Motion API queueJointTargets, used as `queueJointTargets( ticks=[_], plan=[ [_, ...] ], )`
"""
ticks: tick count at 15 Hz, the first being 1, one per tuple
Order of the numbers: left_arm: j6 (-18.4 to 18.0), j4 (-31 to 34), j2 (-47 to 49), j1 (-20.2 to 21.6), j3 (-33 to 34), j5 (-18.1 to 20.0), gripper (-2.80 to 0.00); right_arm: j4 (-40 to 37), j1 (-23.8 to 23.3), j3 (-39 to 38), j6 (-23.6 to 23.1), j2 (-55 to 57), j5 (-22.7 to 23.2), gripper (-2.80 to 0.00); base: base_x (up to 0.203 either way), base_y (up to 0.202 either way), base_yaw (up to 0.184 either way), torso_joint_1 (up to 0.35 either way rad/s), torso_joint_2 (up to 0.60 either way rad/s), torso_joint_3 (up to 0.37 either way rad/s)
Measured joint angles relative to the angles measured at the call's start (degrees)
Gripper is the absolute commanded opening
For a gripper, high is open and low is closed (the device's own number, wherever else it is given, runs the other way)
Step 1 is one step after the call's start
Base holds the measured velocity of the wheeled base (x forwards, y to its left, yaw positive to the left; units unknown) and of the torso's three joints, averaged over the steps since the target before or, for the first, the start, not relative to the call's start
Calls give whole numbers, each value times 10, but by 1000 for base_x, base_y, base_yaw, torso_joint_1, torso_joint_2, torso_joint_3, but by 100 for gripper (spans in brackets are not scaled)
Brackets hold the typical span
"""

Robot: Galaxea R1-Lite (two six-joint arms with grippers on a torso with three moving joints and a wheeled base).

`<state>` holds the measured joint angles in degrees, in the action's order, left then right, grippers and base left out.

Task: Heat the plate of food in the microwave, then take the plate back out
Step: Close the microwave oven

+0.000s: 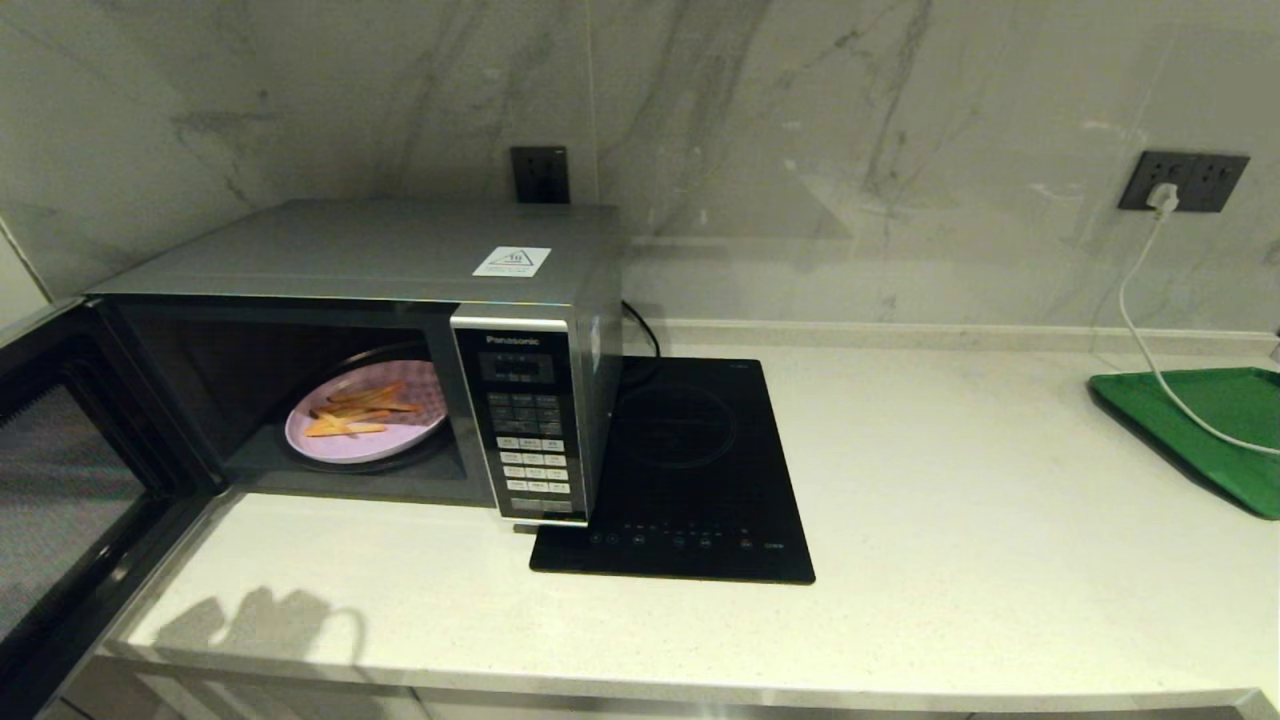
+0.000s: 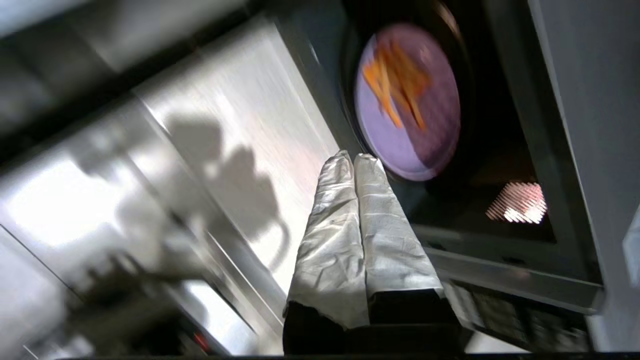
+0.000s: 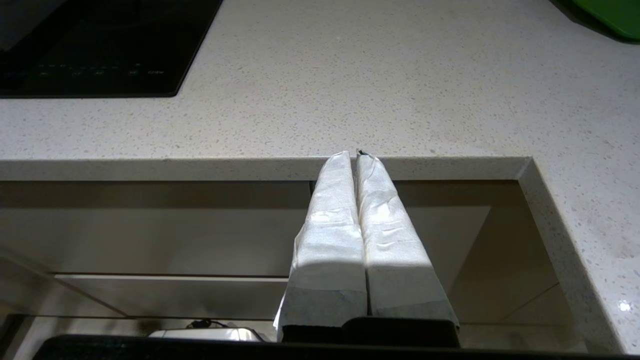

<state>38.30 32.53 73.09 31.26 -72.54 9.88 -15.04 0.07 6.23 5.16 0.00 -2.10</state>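
Plate of food (image 1: 366, 425) inside open microwave (image 1: 400, 300), left tool (image 2: 354, 161) closed facing it, right tool (image 3: 356, 157) closed below counter edge (image 3: 250, 167)

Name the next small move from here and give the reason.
Probably keep the left gripper shut and ease it back from the plate of food. The microwave stands with its door swung wide, the plate sits inside, and that gripper is shut and empty in front.

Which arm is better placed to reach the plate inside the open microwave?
Probably the left. The left gripper, shut, points toward the plate of food in the open microwave. The right gripper, shut, hangs at the counter edge, far from it.
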Motion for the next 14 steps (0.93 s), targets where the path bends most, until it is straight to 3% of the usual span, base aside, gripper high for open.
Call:
queueJointTargets(
  ticks=[2,4,10,14],
  plan=[
    [-78,-24,-35,50,-3,3,-280,0,0,0,0,0,0,-280,0,0,0,0,0,0],
    [-118,-49,-61,83,-7,-3,-280,0,0,0,0,0,0,-280,0,0,0,0,0,0],
    [-135,-67,-49,235,-12,-6,-280,0,0,0,0,0,0,-280,0,0,0,0,0,0],
    [-134,-59,16,295,-1,19,-280,0,0,0,0,0,0,-280,0,0,0,0,0,0]
  ],
)
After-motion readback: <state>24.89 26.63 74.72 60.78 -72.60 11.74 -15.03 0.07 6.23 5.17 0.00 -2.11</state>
